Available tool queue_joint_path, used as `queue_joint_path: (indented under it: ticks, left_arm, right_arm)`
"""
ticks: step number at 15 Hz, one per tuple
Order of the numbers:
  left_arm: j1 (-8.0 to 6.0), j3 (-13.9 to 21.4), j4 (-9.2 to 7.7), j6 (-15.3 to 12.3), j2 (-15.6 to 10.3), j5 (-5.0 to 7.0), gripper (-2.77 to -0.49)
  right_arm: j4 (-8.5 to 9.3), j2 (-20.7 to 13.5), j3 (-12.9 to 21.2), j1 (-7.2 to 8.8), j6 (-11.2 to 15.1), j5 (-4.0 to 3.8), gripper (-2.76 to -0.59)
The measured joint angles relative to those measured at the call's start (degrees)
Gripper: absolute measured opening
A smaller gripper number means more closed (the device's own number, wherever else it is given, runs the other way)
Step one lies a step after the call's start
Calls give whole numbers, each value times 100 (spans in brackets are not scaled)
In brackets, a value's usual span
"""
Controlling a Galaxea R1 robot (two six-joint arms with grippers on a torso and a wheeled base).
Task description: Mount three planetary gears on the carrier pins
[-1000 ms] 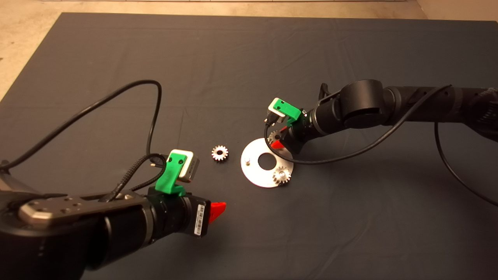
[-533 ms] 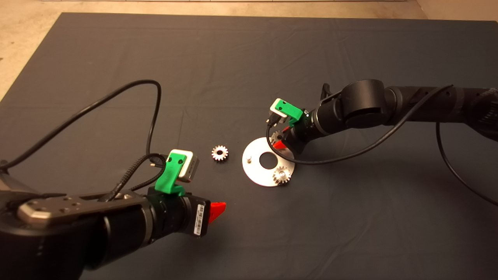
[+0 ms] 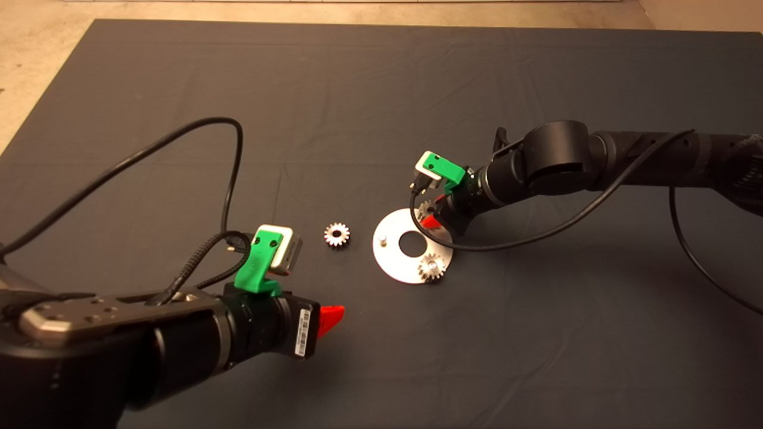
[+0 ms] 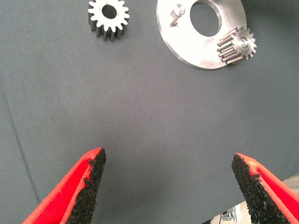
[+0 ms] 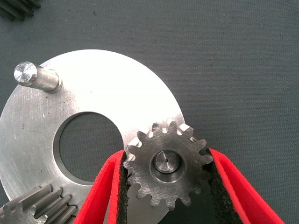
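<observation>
Right gripper (image 5: 168,186) fingers clamped on gear (image 5: 167,164), seated over a carrier pin (image 5: 166,161).
Left gripper (image 4: 168,186) fingers apart, hovering well short of loose gear (image 4: 108,17).

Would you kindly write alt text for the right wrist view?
The right pincer grips a small silvery toothed metal gear seated on a pin of the flat round silver disc. One bare pin stands opposite; another mounted gear shows at the edge.

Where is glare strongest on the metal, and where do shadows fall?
Right wrist view: the bare pin's tip shines brightest and the disc is washed pale. Head view: a soft shadow lies on the mat under the right arm.
</observation>
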Motion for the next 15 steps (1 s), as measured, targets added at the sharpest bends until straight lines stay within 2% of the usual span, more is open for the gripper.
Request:
queue_joint_path:
  ticks: [9,13,15]
  left_arm:
    - [-1,0,0,-65,2,-12,-135]
    - [-2,0,0,-66,0,-39,-135]
    - [-2,0,0,-66,2,-39,-135]
  right_arm:
    - [-4,12,-22,-30,-2,-18,-225]
    - [-4,12,-22,-27,-4,-20,-204]
    - [-3,11,-22,-27,-2,-20,-204]
